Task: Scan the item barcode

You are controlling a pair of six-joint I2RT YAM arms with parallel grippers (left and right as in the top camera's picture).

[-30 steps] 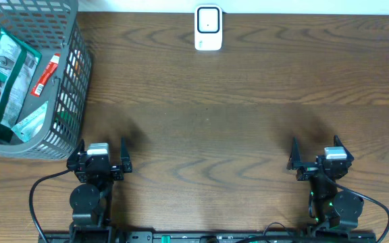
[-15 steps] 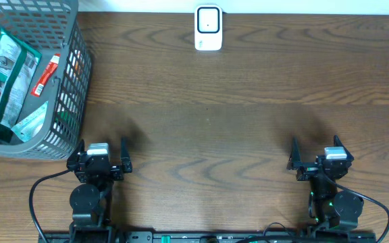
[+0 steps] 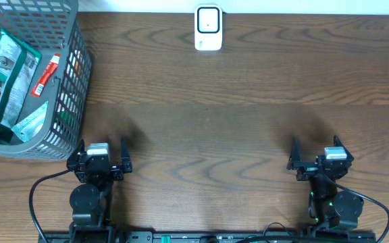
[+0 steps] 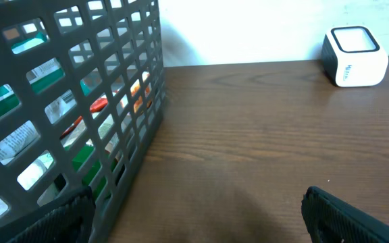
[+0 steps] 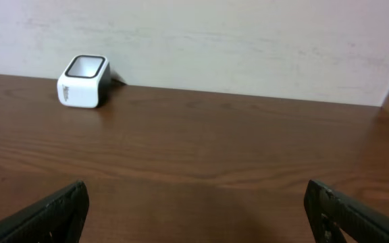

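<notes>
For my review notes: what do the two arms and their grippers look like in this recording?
Both arms are black, with round joint housings. The left gripper and the right gripper each carry a small white-and-grey block on top, with nothing between the two thin black fingers. Thin black cables loop out beside each base, and small green lights show on the right arm.

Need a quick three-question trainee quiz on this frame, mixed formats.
1. True or false: the white box-shaped scanner stands outside the grey plastic mesh basket.
2. The basket stands on which side of the brown wooden table? A) robot's left B) robot's right
3. Fill in: the left tool and right tool are both ____ and hold nothing.
Key: 1 true; 2 A; 3 open.
</notes>
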